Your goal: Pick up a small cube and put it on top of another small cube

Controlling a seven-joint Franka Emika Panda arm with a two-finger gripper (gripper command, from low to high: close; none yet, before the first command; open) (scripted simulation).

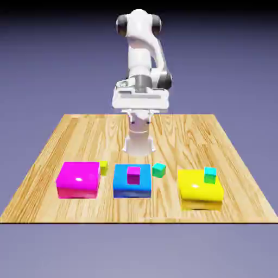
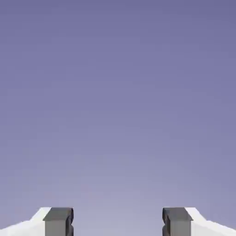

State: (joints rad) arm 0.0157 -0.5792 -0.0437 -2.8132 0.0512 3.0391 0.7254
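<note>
Clearly the jaws (image 2: 117,222) stand wide apart with nothing between them; the hand view shows only the two grey fingertips (image 2: 58,220) against plain violet backdrop, so the hand looks out level rather than down at the worktop (image 1: 70,136). In the exterior view the white arm (image 1: 140,65) holds its hand high, back near its base and well apart from the blocks. The small lime cube (image 1: 103,167) sits on the wood, just beside the far corner of the magenta block (image 1: 78,179) on the exterior view's right side. As I judge it, the reach has hardly begun: tip the hand downward, bring it over the lime cube, then descend straight with the magenta block's edge kept clear.
</note>
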